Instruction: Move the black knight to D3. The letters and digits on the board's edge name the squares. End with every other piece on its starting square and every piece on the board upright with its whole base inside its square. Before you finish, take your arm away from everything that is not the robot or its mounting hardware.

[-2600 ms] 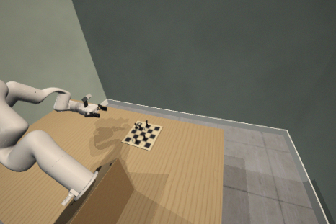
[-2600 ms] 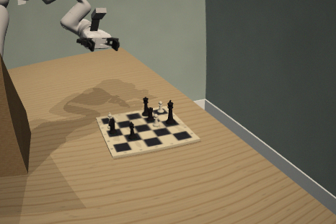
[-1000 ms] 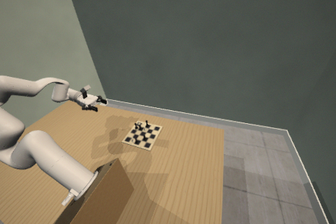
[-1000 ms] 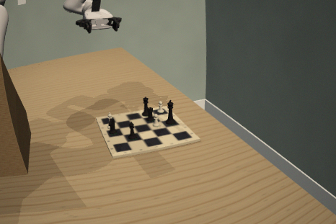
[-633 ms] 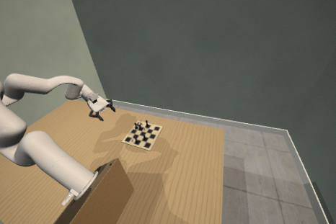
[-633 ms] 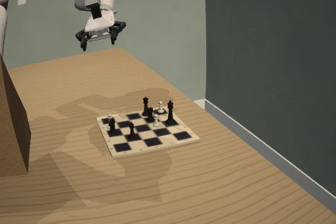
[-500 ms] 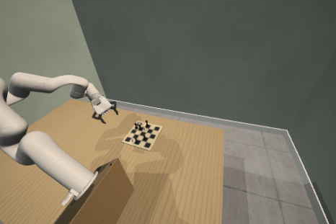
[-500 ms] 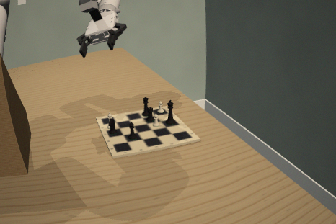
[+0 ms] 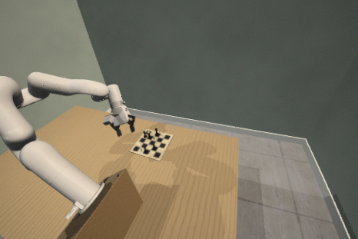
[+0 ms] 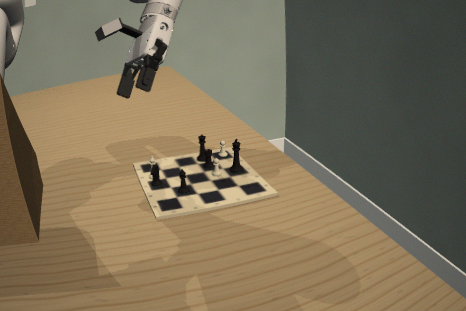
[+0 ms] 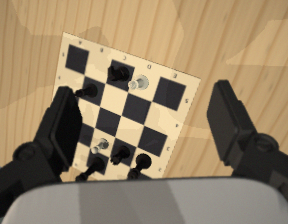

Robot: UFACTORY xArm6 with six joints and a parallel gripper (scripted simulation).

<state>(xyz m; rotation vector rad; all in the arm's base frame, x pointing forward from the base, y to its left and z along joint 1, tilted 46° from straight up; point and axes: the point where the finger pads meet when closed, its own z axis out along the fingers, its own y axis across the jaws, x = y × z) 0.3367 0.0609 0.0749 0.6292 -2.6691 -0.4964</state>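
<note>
Wrist view shows my gripper [image 11: 143, 100] spread wide and grasping nothing, hanging above the chessboard [image 11: 187, 97] on the bench [image 10: 300, 261]. Several black and white pieces stand there; I cannot tell which is the black knight. Exterior view places my gripper [image 10: 135, 80] above the board's far-left side.

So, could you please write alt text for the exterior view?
A white robot arm holds its open, empty gripper above the wooden table, up and left of a small chessboard. Black and white pieces stand upright on the board.
</note>
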